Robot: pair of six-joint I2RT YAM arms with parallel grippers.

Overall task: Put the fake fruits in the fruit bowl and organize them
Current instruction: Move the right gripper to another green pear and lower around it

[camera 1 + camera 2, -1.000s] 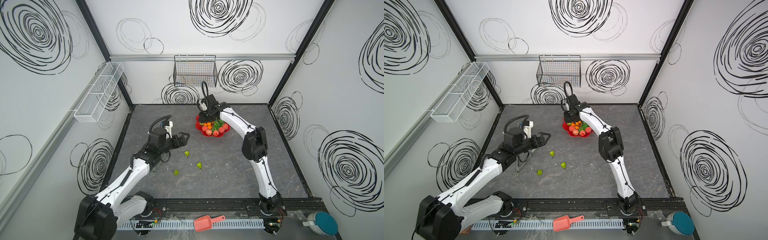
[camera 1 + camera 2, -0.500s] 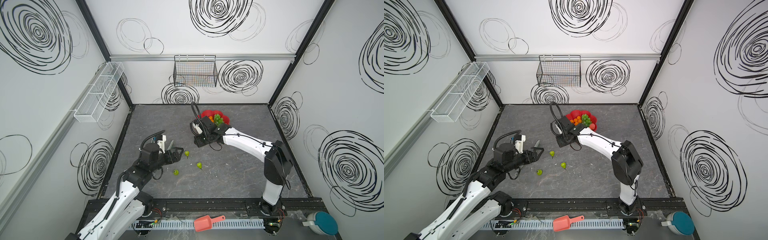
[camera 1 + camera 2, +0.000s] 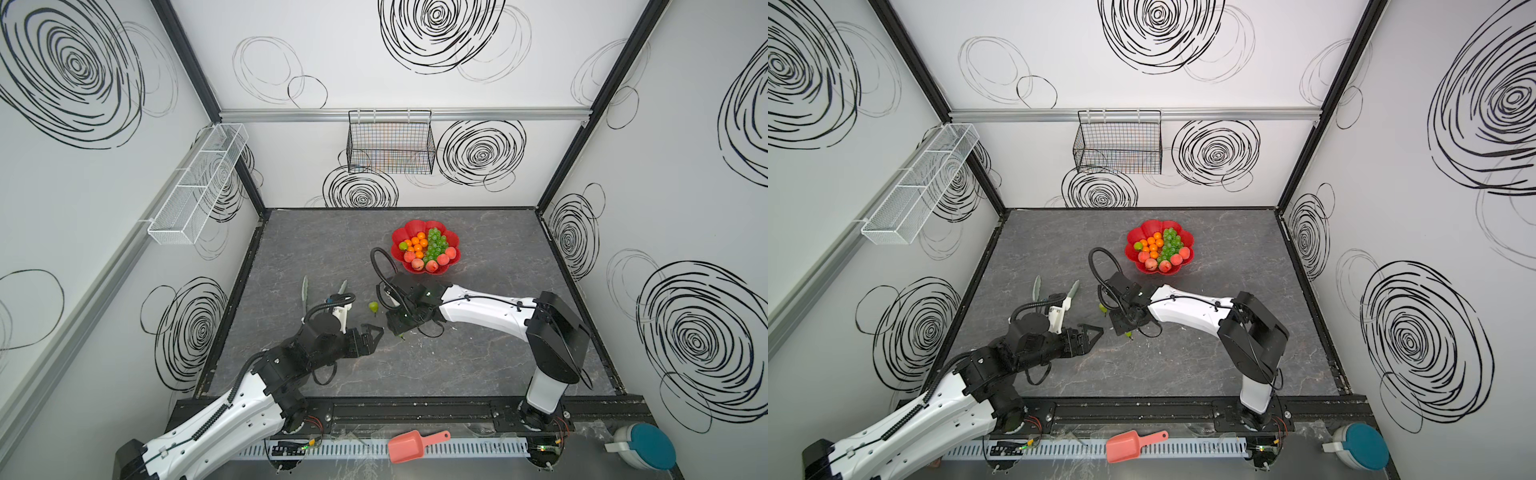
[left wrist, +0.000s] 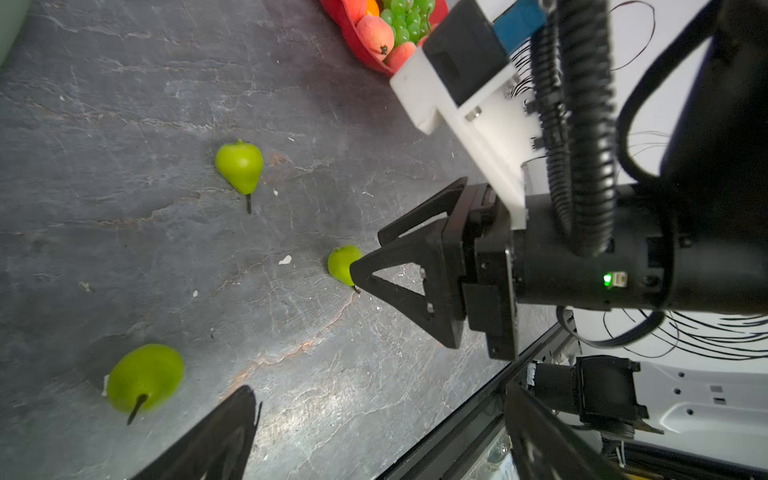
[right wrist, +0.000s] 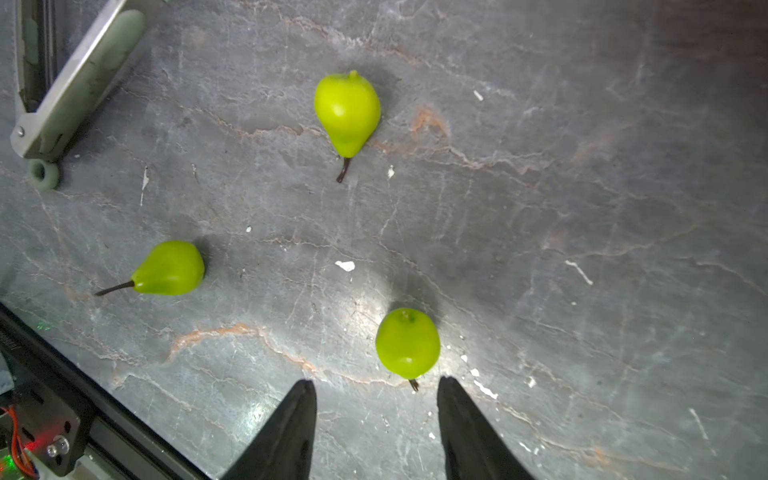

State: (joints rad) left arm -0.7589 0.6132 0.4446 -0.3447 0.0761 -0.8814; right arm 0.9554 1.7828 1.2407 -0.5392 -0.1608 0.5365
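Three glossy green pears (image 5: 347, 110) with dark stems lay well apart on the grey counter (image 5: 582, 208), in front of the red flower-shaped fruit bowl (image 3: 415, 226). The bowl held orange balls (image 3: 417, 245), a bunch of green grapes (image 3: 436, 243), pink-red peaches (image 3: 432, 266) along its near rim and a fourth pear (image 3: 402, 246) at its edge. The right pincer (image 5: 376, 384) stood spread, its tips just beside the nearest pear (image 5: 408, 343); the left pincer (image 4: 379, 386) was spread wide, holding nothing.

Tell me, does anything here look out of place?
Yes: three green pears lie loose on the grey table, apart from each other, outside the red bowl that holds the other fruit. Nothing looks spilled or broken.
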